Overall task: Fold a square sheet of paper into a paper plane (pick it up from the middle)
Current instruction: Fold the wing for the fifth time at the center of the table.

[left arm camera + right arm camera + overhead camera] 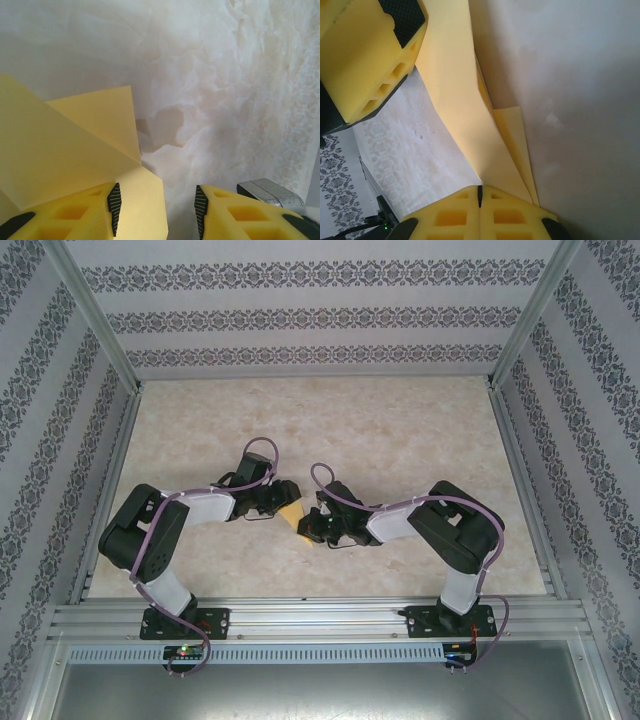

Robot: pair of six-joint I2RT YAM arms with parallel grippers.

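Right now the paper (293, 512) sits between the two arms, a little toward 6 o'clock from the middle of the tabletop (400, 420). It is already partly folded. We cannot tell whether its lower edge touches the surface.

The right tool (480, 192) comes in from 4 o'clock with its fingers pressed together on the paper. From its wrist camera several yellow layers fan up and out of that pinch toward 11 o'clock. The left tool (157, 200) reaches in from 9 o'clock with its jaws standing apart. A corner of the paper reaches into the gap beside the finger at 7 o'clock, but nothing is clamped there.

We judge the step in hand to be the left tool taking the loose flap so a crease can be set against the right tool's hold. To do it well, we should get the flap fully between the fingers before closing, not just its corner. The right pinch should stay firm so the layers do not slide. We should line the edges up first and pull gently, since thin paper buckles or tears under a sideways tug.
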